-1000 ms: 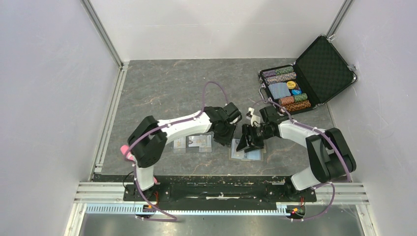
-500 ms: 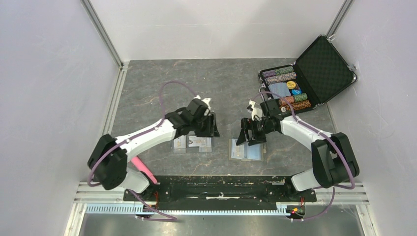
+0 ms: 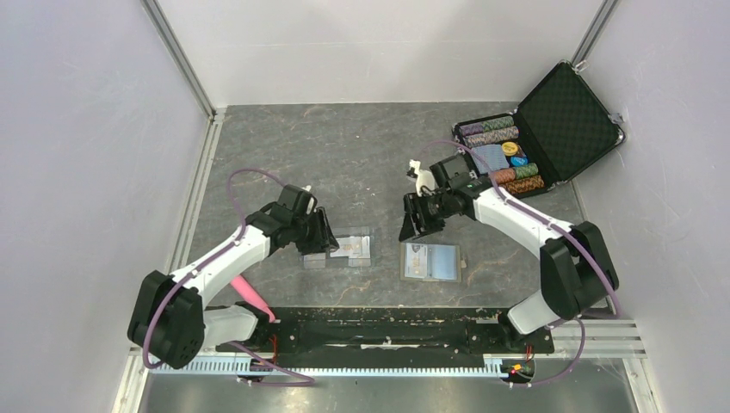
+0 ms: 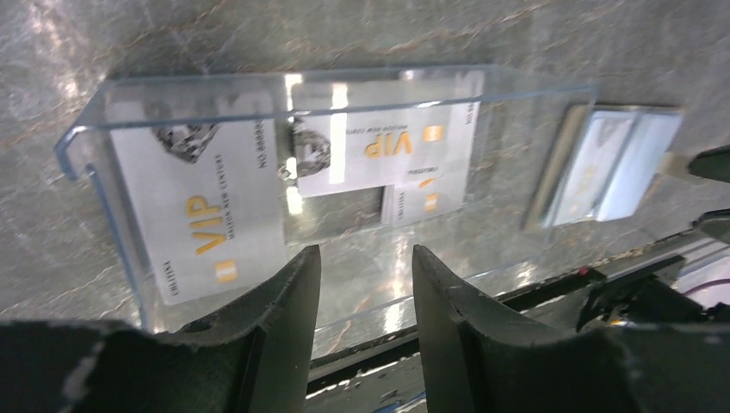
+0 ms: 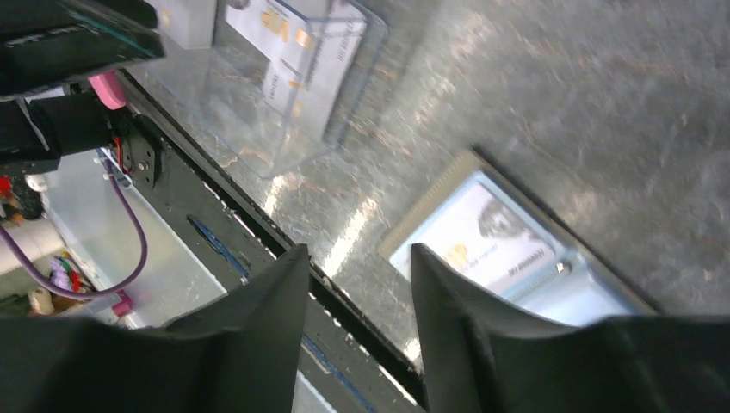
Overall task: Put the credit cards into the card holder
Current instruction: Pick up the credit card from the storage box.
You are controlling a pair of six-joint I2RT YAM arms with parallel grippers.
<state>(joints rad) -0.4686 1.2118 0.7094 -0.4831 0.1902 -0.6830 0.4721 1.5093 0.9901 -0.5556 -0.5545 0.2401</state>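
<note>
The flat olive-tan bifold card holder (image 3: 445,262) lies spread open near the front edge of the grey table (image 3: 327,155). Its long axis runs left-right, and one whitish credit card (image 5: 482,237) sits inside. The left gripper (image 3: 322,234) and the right gripper (image 3: 413,221) hover released and empty.

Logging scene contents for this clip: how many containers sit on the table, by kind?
Clear plastic card tray: 1
Olive-tan bifold card holder, lying open: 1
Black poker-chip case, lid up: 1
Total: 3
</note>
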